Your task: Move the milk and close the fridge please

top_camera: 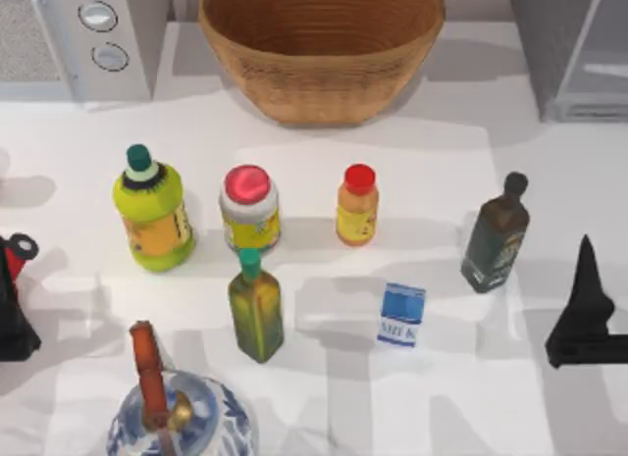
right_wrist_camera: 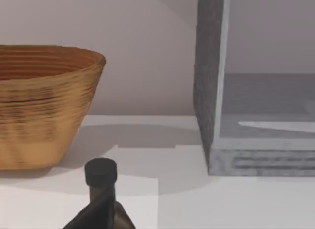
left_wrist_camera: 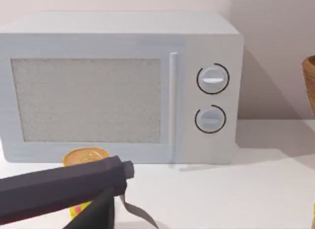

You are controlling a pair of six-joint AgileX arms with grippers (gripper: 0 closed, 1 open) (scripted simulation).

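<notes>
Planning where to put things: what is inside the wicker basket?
The wicker basket shows only bare woven wall and floor in the top view; its near inner wall is hidden by the rim.

Matte black, angular arms: left gripper (top_camera: 14, 279) plain black, right gripper (top_camera: 587, 279) tapering to a point.

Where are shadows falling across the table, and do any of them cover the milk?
Top view: soft grey shadows band the table; the milk sits at the edge of one, its lettering readable. Left wrist view: the microwave shades the wall beside it. Right wrist view: the basket throws a broad shadow toward the fridge.
</notes>
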